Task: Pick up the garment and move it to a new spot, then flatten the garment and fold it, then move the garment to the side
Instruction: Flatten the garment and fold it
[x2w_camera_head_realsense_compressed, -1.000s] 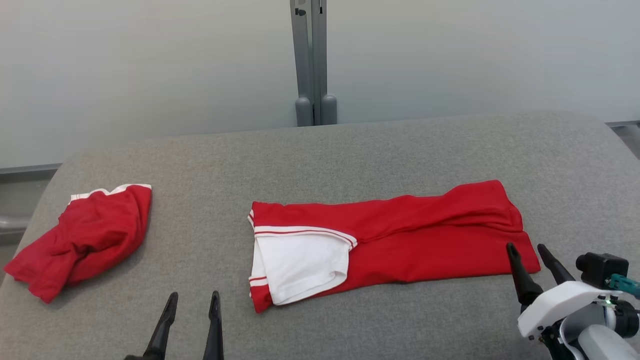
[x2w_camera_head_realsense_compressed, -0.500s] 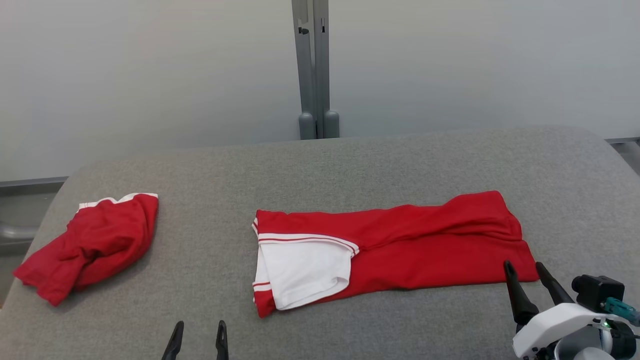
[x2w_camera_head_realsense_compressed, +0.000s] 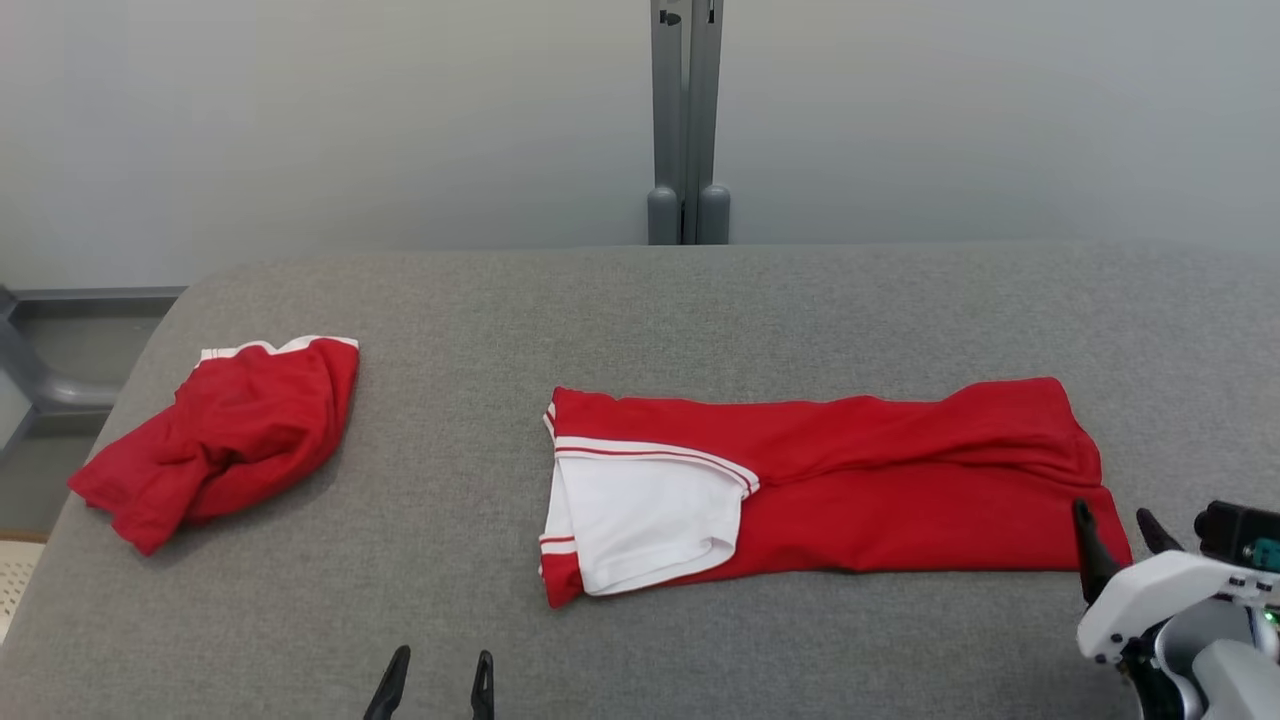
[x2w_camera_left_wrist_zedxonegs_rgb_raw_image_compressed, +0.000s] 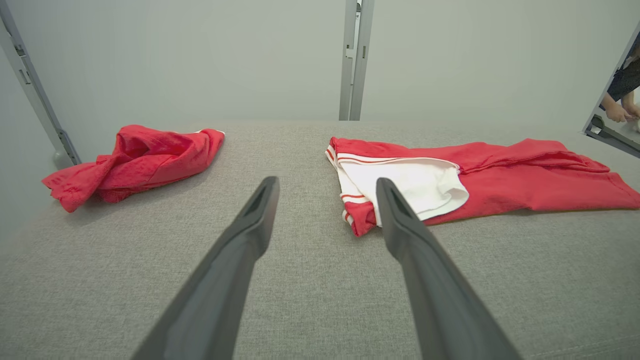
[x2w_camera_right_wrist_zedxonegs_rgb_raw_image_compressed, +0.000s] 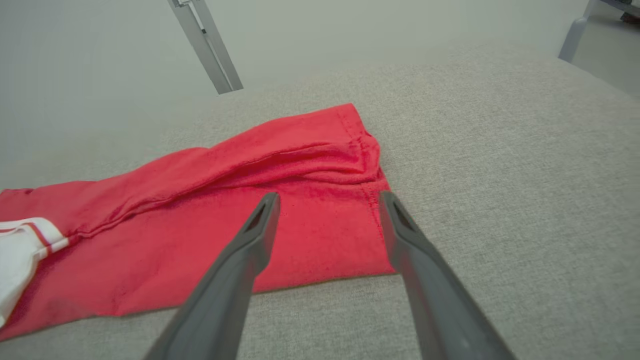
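1. No text, label, brand, number or sign can be read in any of the views.
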